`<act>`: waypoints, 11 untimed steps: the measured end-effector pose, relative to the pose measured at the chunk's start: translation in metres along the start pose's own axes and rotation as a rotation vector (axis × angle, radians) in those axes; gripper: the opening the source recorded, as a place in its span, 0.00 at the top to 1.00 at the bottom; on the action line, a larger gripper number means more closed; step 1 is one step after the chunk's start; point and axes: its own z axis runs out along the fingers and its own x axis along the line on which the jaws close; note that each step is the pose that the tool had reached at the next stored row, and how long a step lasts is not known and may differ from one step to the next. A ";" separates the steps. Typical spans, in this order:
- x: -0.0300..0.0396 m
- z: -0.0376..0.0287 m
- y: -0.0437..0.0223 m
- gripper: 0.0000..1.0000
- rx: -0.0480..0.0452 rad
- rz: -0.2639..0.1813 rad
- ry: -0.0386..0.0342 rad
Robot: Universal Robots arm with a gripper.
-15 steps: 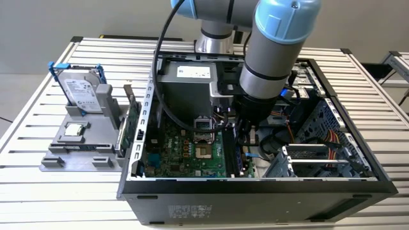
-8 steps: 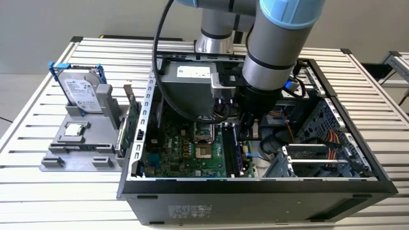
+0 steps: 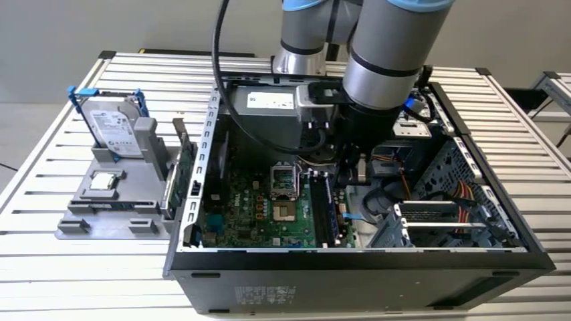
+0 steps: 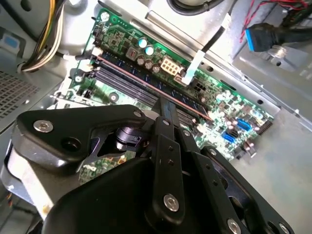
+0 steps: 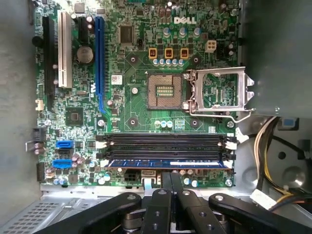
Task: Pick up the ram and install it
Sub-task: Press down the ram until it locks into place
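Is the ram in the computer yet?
Nearly, it seems. Picking up looks done: the ram lies along a slot on the board. The claw hangs right over the ram's middle. I cannot tell whether the ram is clicked fully in, so pushing it home may be all that is left.

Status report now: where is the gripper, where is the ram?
Gripper shut, over memory slots inside case. Ram lies in outermost slot, just below fingertips. Nothing seen blocking.
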 end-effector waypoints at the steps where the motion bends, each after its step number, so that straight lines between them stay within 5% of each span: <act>1: 0.0000 -0.0015 0.0000 1.00 0.0000 0.000 0.0000; 11: 0.0002 -0.0119 0.0001 1.00 0.0000 0.000 0.0000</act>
